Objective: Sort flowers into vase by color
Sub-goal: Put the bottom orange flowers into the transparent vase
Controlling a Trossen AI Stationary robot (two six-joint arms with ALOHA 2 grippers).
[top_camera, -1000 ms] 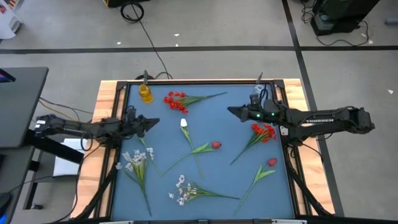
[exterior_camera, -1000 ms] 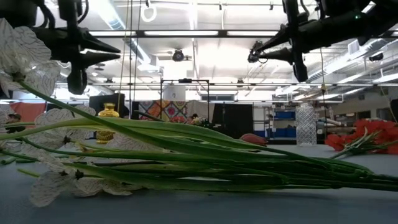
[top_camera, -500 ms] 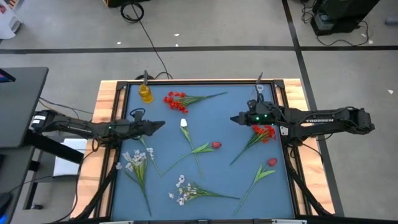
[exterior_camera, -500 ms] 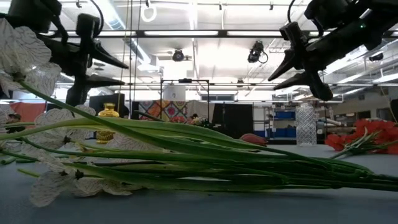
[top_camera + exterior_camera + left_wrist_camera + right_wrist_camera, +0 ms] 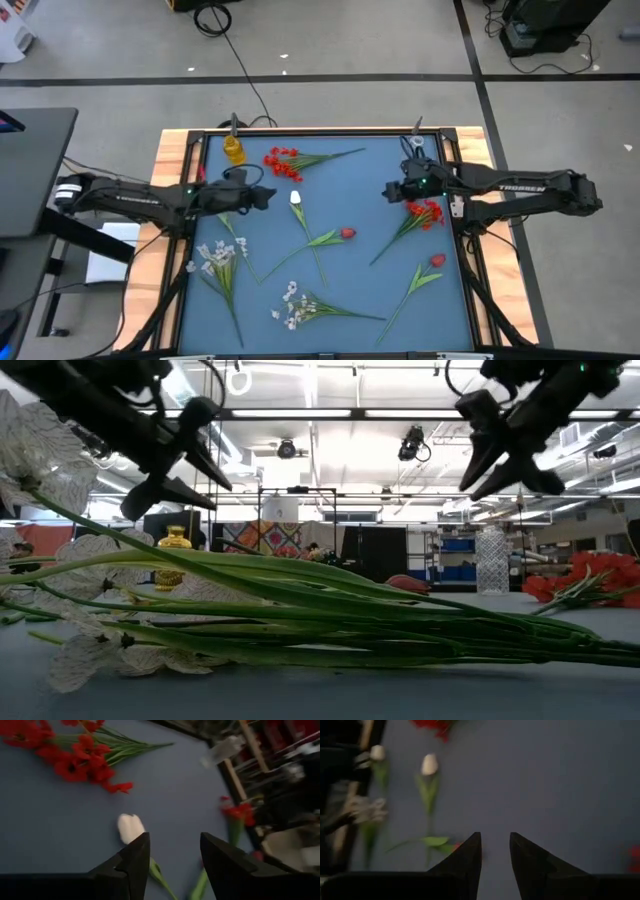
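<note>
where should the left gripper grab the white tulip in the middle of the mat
Judging by its pose, grip the white tulip on the bare green stalk just below the bloom, coming straight down from above. It lies flat on the blue mat, stalk running toward the near edge, so fingers should straddle it crosswise. The left gripper, open, hovers just left of the bloom.

High view: even, bright overhead light, soft short shadows under arms on blue tabletop (image 5: 330, 230), no glare. Low view: strong backlight from ceiling strip lights (image 5: 330, 412), both arms reduced to dark silhouettes; white blossoms (image 5: 40, 460) close to lens, soft and oversized, green stalks (image 5: 330, 615) sharper, room behind hazy. Left wrist view: dimmer, motion blur across far side, white tulip (image 5: 130, 827) soft, left pincer (image 5: 172, 865) near-black. Right wrist view: dim, bluish, heavy smear along one edge, right pincer (image 5: 495, 865) black.
</note>
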